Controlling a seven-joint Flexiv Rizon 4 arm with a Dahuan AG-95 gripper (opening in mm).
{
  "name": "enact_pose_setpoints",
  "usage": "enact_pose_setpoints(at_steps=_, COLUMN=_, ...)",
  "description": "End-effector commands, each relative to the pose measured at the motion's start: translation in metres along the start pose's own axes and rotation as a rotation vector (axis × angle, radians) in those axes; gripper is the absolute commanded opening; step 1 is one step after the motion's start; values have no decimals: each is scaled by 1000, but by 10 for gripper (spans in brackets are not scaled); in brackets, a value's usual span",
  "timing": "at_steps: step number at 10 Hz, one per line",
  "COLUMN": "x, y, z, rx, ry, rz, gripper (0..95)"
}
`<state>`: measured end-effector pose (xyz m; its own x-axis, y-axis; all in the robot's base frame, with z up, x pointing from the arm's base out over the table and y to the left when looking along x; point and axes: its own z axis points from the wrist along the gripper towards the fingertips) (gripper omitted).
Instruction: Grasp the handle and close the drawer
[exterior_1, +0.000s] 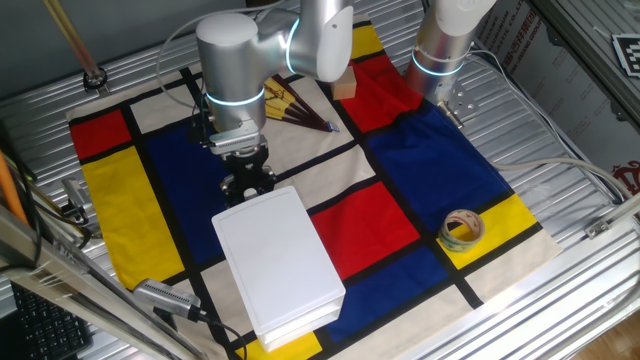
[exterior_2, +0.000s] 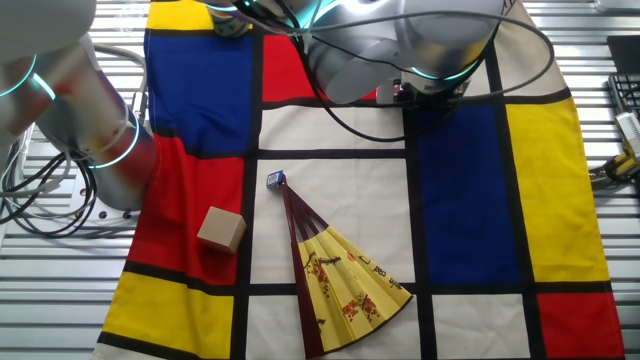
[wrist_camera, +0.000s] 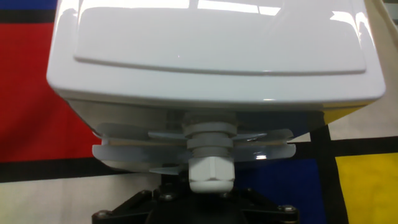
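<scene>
white drawer (wrist_camera: 211, 93), white handle (wrist_camera: 210, 171), tan cube (exterior_2: 221, 229).

We see a ribbed metal surface (exterior_1: 560, 130) covered by a cloth (exterior_1: 420, 170) of red, blue, yellow and cream blocks. On the cloth lie a flat white box (exterior_1: 278, 262), a tape roll (exterior_1: 462, 229), an open fan (exterior_2: 340, 272) and a wooden cube (exterior_2: 221, 229).

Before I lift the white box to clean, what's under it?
The box lies on the checked cloth, over cream, red, blue and yellow patches. Whatever lies directly beneath is covered. The gripper sits at its far end.
</scene>
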<state>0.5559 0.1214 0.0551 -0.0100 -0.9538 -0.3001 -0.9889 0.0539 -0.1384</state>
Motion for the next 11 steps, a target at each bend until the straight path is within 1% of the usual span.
enact_pose_setpoints(at_steps=1, x=3, y=0, z=-1, rx=0, ry=7, rz=-3, gripper=380)
enact_pose_setpoints(at_steps=3, x=8, y=4, z=-3, rx=-1, ry=9, rz=-5, gripper=380)
enact_pose_setpoints(at_steps=8, x=9, y=4, z=-3, rx=-1, ry=13, rz=4, gripper=380)
enact_pose_setpoints(at_steps=9, x=9, y=4, z=-3, rx=-1, ry=11, rz=7, gripper=190)
enact_pose_setpoints(at_steps=11, x=9, y=4, z=-3, rx=-1, ry=10, rz=8, gripper=190)
